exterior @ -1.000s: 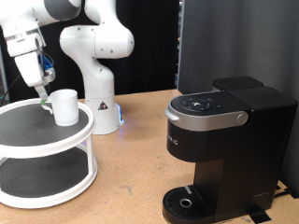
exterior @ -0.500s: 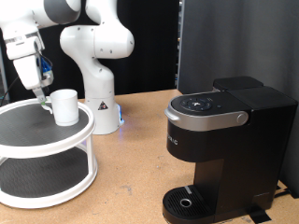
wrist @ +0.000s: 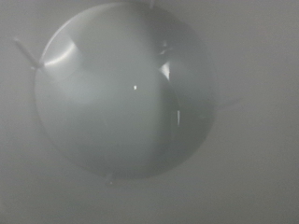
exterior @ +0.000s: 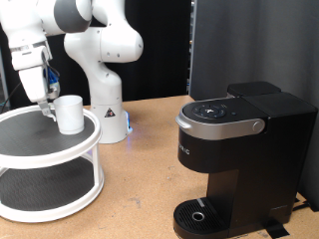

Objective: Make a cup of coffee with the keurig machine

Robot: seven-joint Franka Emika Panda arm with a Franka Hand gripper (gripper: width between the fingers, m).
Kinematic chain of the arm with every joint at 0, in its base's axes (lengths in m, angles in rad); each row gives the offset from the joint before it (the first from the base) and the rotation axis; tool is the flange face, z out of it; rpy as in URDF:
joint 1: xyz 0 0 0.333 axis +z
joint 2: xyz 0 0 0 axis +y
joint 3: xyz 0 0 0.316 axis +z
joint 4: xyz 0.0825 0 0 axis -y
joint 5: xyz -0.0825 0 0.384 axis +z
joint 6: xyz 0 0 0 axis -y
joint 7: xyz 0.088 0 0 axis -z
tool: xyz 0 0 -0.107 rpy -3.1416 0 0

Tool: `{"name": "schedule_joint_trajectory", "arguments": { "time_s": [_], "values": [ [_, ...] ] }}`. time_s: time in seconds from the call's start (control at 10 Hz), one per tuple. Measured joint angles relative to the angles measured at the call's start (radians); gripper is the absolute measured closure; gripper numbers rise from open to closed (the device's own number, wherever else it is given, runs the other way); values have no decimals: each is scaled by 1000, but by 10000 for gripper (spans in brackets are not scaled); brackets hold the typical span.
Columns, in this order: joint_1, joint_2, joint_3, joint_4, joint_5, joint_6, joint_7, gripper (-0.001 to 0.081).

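The room has a dark wall at the back and a big brown table [exterior: 140, 169]. The white robot arm [exterior: 100, 50] stands at the back of it.

The keurig machine [exterior: 239, 159] is the biggest thing on the table. It sits at about 4 o'clock in the exterior view. Its lid is down and its round drip tray [exterior: 199, 215] has nothing on it.

A white round two-shelf stand [exterior: 50, 164] sits at 9 o'clock. The cup [exterior: 69, 114] is on its top shelf.

The gripper [exterior: 45, 105] is right beside the cup, touching or almost touching it. I cannot tell if the fingers are apart or together. The wrist view is blurry and shows only a pale round shape [wrist: 131, 89].

I think this is the early step of getting the cup. Grabbing it calls for a firm hold on its handle.
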Motion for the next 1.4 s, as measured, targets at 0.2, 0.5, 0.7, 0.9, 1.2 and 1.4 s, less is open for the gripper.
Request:
{"name": "schedule_joint_trajectory", "arguments": {
  "time_s": [0.2,0.5,0.7,0.9,1.2,1.4],
  "values": [
    [0,9,0,-5,-6,15,-1,0],
    [0,17,0,-10,-18,27,-1,0],
    [0,20,3,-10,-24,27,1,276],
    [0,23,10,-10,-25,27,13,427],
    [0,28,19,-10,-25,30,21,725],
    [0,34,24,-9,-24,34,31,734]
  ]
}}
